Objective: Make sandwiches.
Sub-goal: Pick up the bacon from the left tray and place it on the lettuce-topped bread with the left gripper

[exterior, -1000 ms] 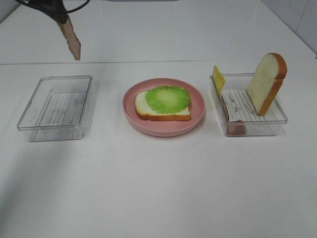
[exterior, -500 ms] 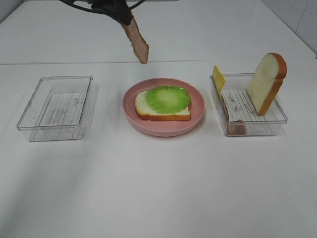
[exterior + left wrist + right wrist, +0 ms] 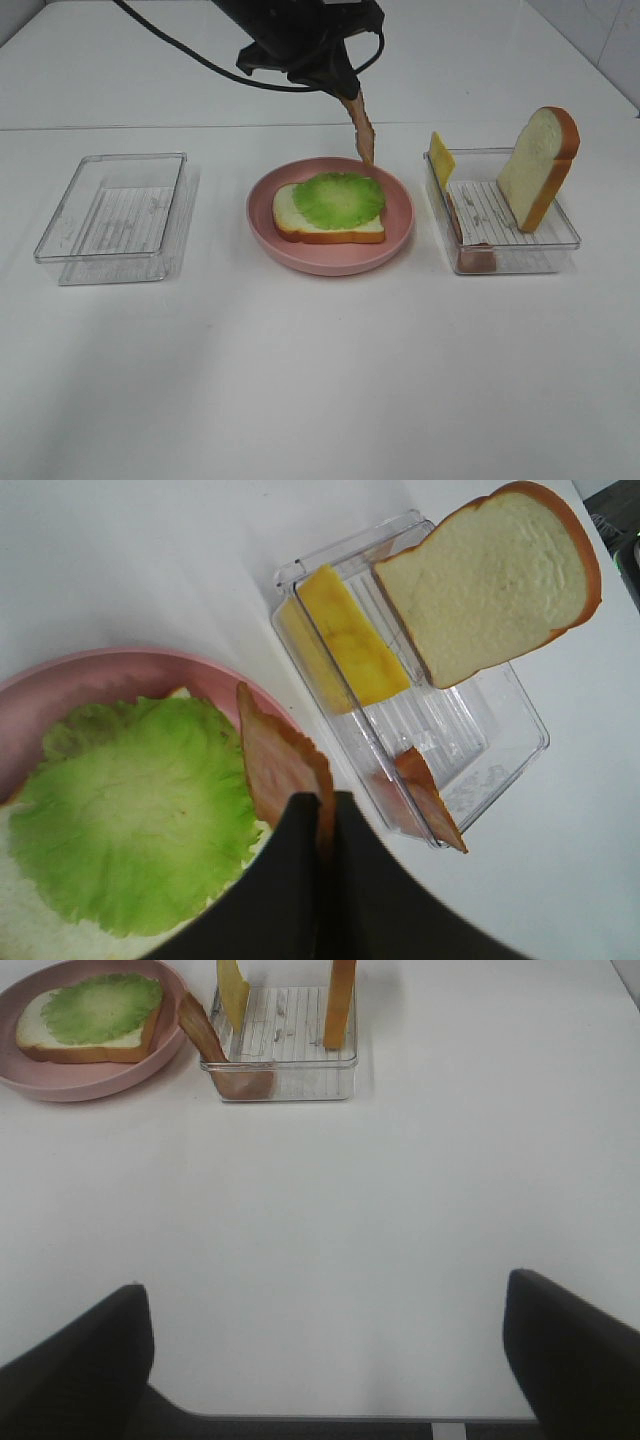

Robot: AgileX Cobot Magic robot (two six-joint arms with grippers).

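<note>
- left claw clamped on one end of the bacon strip, which hangs over the pink plate's far rim, probably to drape flat.
- bread slice with lettuce sits on that plate.
- right claw spread apart, well off the plate.

Green lettuce, white bread, pink plate, perhaps reddish-brown bacon strip.
</note>
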